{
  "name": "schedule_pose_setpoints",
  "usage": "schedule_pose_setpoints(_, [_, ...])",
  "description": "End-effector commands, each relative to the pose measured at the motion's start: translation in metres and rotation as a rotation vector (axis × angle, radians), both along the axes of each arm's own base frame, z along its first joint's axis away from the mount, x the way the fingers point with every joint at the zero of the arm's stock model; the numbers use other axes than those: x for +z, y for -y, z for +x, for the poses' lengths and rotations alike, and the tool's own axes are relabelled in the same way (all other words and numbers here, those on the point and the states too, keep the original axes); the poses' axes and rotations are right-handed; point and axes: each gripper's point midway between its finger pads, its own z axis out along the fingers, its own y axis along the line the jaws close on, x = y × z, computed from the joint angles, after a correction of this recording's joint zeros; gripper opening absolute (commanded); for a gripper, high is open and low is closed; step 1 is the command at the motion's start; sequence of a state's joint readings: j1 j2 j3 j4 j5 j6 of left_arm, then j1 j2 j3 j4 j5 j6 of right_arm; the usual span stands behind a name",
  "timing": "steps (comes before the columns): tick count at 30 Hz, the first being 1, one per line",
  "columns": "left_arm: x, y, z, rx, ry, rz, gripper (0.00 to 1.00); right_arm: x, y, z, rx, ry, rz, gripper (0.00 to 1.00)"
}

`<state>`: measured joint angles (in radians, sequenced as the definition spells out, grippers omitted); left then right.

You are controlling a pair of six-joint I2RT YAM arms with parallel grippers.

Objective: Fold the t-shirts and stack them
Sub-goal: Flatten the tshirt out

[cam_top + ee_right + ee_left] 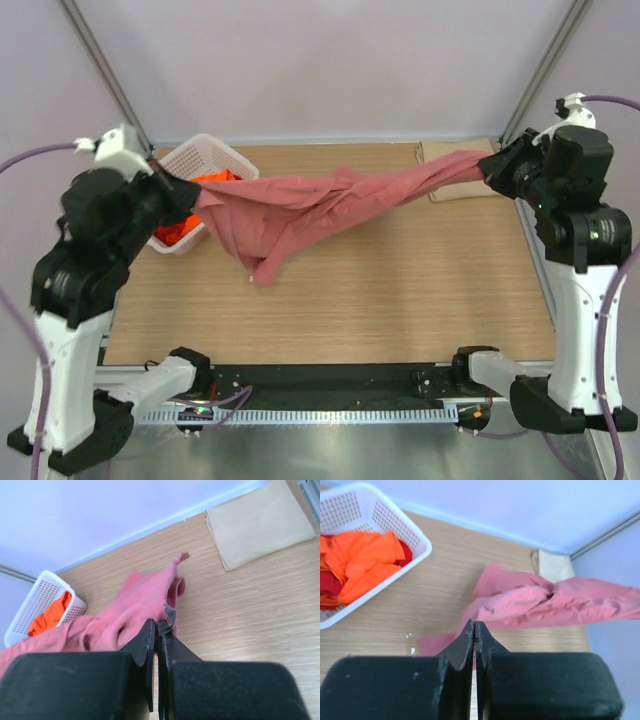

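We are judging this to be the spreading-out step on the next shirt, ahead of any folding: we are holding the pink t-shirt (pixel 300 210) in the air between both arms, above the far half of the table (pixel 400 300). The left gripper (pixel 190 200) is pinching one end close to the far-left corner, its jaws pressed together on the cloth, and the right gripper (pixel 490 165) is clamping the other end near the far-right corner, its jaws likewise closed on fabric. The shirt is looking more like a rope than a sheet: it is twisting around itself about midway, bunching into long creases, and a loose flap is hanging down from the left part towards the table, though we cannot tell whether its tip is touching the wood. Which parts of the shirt we are gripping is not clear to us either. The next move, as we are reading it, is calling for undoing that twist and laying the shirt flat on bare wood near the middle of the table. The orange and red t-shirts (pixel 365 560) are waiting in the white basket (pixel 215 150) at the far-left corner, and a folded beige cloth (pixel 260 525) is lying at the far-right corner, beneath the right end of the pink shirt.
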<state>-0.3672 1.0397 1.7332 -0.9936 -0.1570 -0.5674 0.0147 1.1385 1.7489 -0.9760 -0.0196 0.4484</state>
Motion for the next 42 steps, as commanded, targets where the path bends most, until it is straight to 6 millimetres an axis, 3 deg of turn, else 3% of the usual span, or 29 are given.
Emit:
schedule_pose_setpoints(1, [0.014, -0.026, -0.037, 0.057, 0.066, 0.006, 0.00, 0.029, 0.001, -0.031, -0.023, 0.073, -0.027, 0.02])
schedule_pose_setpoints(5, [0.024, -0.040, -0.070, 0.061, 0.119, -0.015, 0.00, 0.027, -0.006, -0.055, 0.019, 0.102, -0.034, 0.02])
schedule_pose_setpoints(9, [0.017, -0.037, -0.063, 0.066, 0.084, -0.010, 0.00, -0.011, -0.014, -0.053, 0.071, 0.033, -0.044, 0.02])
schedule_pose_setpoints(12, [0.005, -0.024, -0.032, 0.053, 0.030, 0.015, 0.00, -0.028, -0.016, -0.043, 0.075, -0.035, -0.045, 0.01])
schedule_pose_setpoints(17, [-0.040, -0.002, 0.038, 0.062, -0.159, 0.129, 0.00, -0.046, -0.009, -0.014, 0.017, -0.117, -0.063, 0.01])
schedule_pose_setpoints(18, [-0.034, 0.000, 0.048, 0.061, -0.154, 0.136, 0.00, -0.047, -0.009, -0.008, 0.008, -0.120, -0.062, 0.02])
schedule_pose_setpoints(21, [-0.052, 0.005, 0.087, 0.079, -0.234, 0.196, 0.00, -0.045, -0.013, 0.021, 0.012, -0.129, -0.048, 0.02])
schedule_pose_setpoints(22, [-0.036, 0.002, 0.095, 0.094, -0.200, 0.190, 0.00, -0.042, -0.015, 0.027, 0.015, -0.126, -0.047, 0.02])
schedule_pose_setpoints(23, [-0.042, -0.002, 0.111, 0.125, -0.215, 0.223, 0.00, -0.037, -0.015, 0.031, 0.013, -0.118, -0.046, 0.02])
schedule_pose_setpoints(24, [-0.041, -0.004, 0.117, 0.144, -0.212, 0.229, 0.00, -0.040, -0.014, 0.041, 0.006, -0.136, -0.053, 0.01])
schedule_pose_setpoints(25, [-0.042, -0.004, 0.120, 0.155, -0.222, 0.224, 0.00, -0.024, -0.015, 0.043, 0.004, -0.101, -0.047, 0.02])
schedule_pose_setpoints(26, [-0.043, 0.002, 0.125, 0.147, -0.231, 0.198, 0.00, -0.021, -0.015, 0.043, 0.012, -0.101, -0.052, 0.02])
schedule_pose_setpoints(29, [-0.069, 0.015, 0.138, 0.091, -0.294, 0.203, 0.00, -0.023, -0.015, 0.032, 0.028, -0.100, -0.067, 0.01])
schedule_pose_setpoints(30, [-0.082, 0.013, 0.141, 0.098, -0.327, 0.234, 0.00, -0.057, -0.012, 0.027, 0.017, -0.187, -0.076, 0.02])
schedule_pose_setpoints(32, [-0.098, 0.002, 0.144, 0.122, -0.365, 0.249, 0.00, -0.090, -0.013, 0.005, 0.023, -0.261, -0.058, 0.01])
schedule_pose_setpoints(33, [-0.119, -0.001, 0.143, 0.113, -0.413, 0.265, 0.00, -0.138, -0.017, -0.009, 0.032, -0.387, -0.039, 0.02])
schedule_pose_setpoints(36, [-0.139, -0.017, 0.142, 0.124, -0.472, 0.262, 0.00, -0.191, -0.041, -0.050, 0.115, -0.532, 0.091, 0.02])
schedule_pose_setpoints(37, [-0.148, -0.020, 0.143, 0.114, -0.502, 0.274, 0.00, -0.226, -0.044, -0.070, 0.123, -0.637, 0.111, 0.02])
schedule_pose_setpoints(39, [-0.157, -0.023, 0.142, 0.099, -0.534, 0.292, 0.00, -0.247, -0.052, -0.099, 0.153, -0.717, 0.162, 0.02])
schedule_pose_setpoints(40, [-0.161, -0.021, 0.143, 0.085, -0.539, 0.295, 0.00, -0.268, -0.052, -0.117, 0.147, -0.798, 0.172, 0.02])
schedule_pose_setpoints(42, [-0.165, -0.012, 0.150, 0.050, -0.519, 0.270, 0.00, -0.282, -0.053, -0.133, 0.155, -0.860, 0.182, 0.02])
